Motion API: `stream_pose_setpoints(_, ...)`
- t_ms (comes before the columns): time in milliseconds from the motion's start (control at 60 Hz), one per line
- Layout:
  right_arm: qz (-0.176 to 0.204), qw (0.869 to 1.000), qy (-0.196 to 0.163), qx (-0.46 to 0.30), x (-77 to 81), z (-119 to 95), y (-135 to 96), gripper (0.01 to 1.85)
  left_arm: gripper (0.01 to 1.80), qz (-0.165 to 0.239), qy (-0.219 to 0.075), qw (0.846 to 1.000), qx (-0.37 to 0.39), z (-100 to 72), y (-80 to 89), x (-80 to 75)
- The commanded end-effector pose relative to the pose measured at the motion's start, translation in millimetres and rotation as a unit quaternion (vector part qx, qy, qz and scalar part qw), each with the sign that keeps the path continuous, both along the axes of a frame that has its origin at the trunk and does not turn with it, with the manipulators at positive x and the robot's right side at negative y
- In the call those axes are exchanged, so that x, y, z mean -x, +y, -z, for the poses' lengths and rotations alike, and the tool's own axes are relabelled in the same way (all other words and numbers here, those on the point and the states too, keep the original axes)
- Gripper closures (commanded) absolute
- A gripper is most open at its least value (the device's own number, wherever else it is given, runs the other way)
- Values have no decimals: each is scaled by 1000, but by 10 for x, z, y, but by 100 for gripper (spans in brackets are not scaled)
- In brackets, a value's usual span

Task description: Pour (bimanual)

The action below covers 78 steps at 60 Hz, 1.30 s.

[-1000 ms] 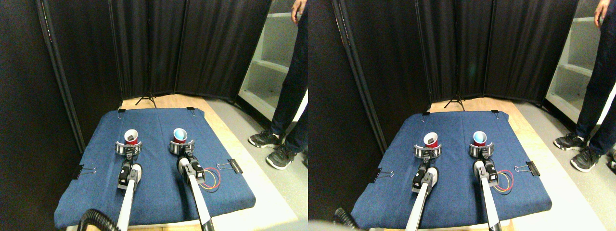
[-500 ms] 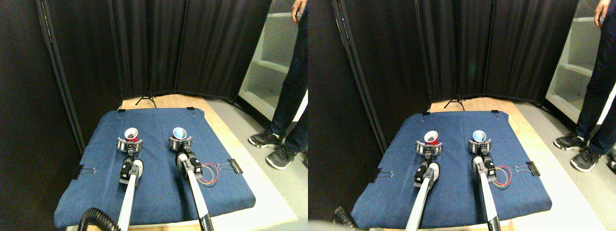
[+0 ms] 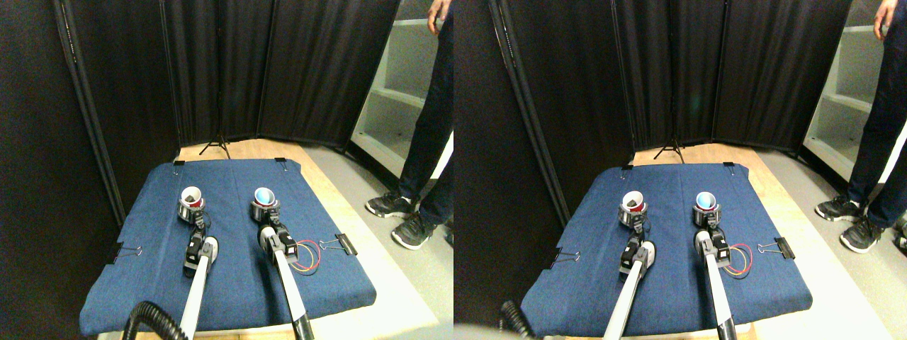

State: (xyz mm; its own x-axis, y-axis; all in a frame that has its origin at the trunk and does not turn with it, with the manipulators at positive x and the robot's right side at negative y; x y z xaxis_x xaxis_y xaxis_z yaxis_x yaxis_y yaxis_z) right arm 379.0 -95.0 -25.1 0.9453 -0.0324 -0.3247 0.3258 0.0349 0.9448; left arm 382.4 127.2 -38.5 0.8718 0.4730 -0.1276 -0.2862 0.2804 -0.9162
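At the far left edge of the blue cloth (image 3: 234, 283) that covers the table, a black binder clip (image 3: 117, 251) pins the fabric down, presumably so it does not slide under the arms. Next comes the red cup (image 3: 191, 196), upright on the cloth in the left half, white inside with something dark in its bottom; I judge this to be the source cup. The left gripper (image 3: 190, 212) sits at its base with grey curved jaws closed in against the cup wall, grasping it low so the rim stays clear for tipping. To its right, well apart, stands the blue cup (image 3: 264, 196), also upright, its pale blue mouth facing up, likely the receiver. The right gripper (image 3: 263, 210) has its jaws round the foot of this cup, seemingly clenched on it to steady it while the other is poured. A loop of red and yellow wire (image 3: 309, 256) lies on the cloth beside the right arm, and a second binder clip (image 3: 346, 244) grips the right edge. Further right, off the table, a person's legs and dark shoes (image 3: 397, 216) stand by a white shelf (image 3: 397, 92). No brand, label or writing can be read on either cup or elsewhere. Neither cup is tilted, so pouring is not yet begun
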Motion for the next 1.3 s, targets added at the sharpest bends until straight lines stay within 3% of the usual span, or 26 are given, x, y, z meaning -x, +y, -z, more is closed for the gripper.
stream_pose_setpoints(17, 9, 1000, -4, -5, -2, -21, 57, 153, 148, -15, 30, 999, -25, 109, 32, 16)
stream_pose_setpoints(250, 3, 1000, -13, 18, 34, -63, 43, 153, 148, -12, 28, 999, -27, 71, 28, 54)
stream_pose_setpoints(550, -1, 999, -23, 35, 73, -134, 25, 153, 148, 48, 42, 997, -35, -112, 12, 89)
stream_pose_setpoints(883, -54, 994, -61, 70, 129, -456, 27, 153, 148, 156, 84, 984, -11, -489, -165, 205)
stream_pose_setpoints(1300, -112, 981, -74, 140, 151, -762, 141, 153, 148, 200, 134, 970, 26, -579, -392, 336)
